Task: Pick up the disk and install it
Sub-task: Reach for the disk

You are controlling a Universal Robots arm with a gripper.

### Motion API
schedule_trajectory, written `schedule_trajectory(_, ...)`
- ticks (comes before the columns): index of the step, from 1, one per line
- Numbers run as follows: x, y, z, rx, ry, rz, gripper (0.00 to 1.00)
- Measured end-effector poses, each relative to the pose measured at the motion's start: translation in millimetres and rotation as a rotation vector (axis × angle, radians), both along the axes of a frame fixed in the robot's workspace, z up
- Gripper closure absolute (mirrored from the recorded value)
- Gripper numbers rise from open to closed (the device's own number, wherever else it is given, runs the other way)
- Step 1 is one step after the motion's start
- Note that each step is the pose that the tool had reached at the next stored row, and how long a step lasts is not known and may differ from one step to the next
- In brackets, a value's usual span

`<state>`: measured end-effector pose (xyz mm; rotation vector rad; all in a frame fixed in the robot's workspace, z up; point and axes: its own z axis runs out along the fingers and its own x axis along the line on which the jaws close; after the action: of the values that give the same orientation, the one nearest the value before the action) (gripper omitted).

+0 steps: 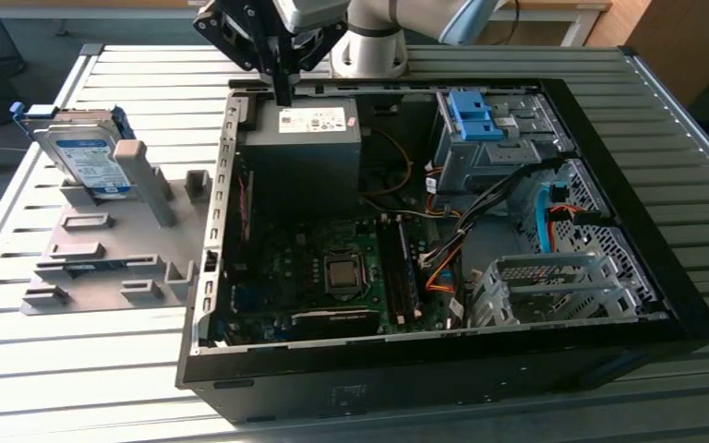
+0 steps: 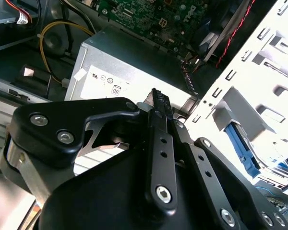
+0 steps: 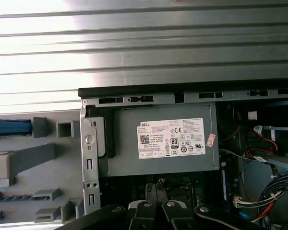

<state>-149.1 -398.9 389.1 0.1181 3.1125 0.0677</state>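
Closest to the lens: gripper [image 2: 156, 93], black linkage, jaws pinched together with nothing between them. In the exterior view it hangs over the far edge of the power supply [image 1: 302, 148], right at the PC case [image 1: 650, 277] rear wall.

Disk [image 1: 90, 161] is outside the case, at the exterior view's left. It leans on edge in the grey fixture [image 1: 108, 249] on the slatted table [image 1: 59, 369], label showing, well apart from the gripper.

Handling, my read:
- Stiff metal body, dense for its size, no flex.
- Flat faces look smooth, so likely slippery under pads.
- Blue frame is plastic and may give a bit. Shock-sensitive part, so no knocks.
- Best hold looks like the upper part standing free of the fixture, squeezed across the 2 flat faces or the 2 framed long edges.

Clearance:
- A grey fixture post stands just beside the disk on the case side.
- Open slats on the other sides of the fixture.
- Case side wall stands between the fixture and the interior.
- Inside is crowded: cable bundle [image 1: 478, 231], blue clip with cage [image 1: 472, 115], power supply.
- More open room around the grey drive cage [image 1: 552, 281] at the exterior view's right.
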Motion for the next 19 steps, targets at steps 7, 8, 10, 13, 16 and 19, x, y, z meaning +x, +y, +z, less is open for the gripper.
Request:
schedule_trajectory(7, -1.8, 0.0, -0.3, 0.0000, 0.0000, 0.000, 0.89)
schedule_trajectory(8, -2.0, 0.0, -0.4, 0.0000, 0.0000, 0.000, 0.89)
schedule_trajectory(10, -2.5, 0.0, -0.5, 0.0000, 0.0000, 0.000, 0.89)
schedule_trajectory(13, -3.3, 0.0, -0.6, 0.0000, 0.0000, 0.000, 0.89)
schedule_trajectory(16, -4.1, 0.0, -0.7, 0.0000, 0.0000, 0.000, 0.89)
schedule_trajectory(19, -4.9, 0.0, -0.8, 0.0000, 0.0000, 0.000, 0.89)
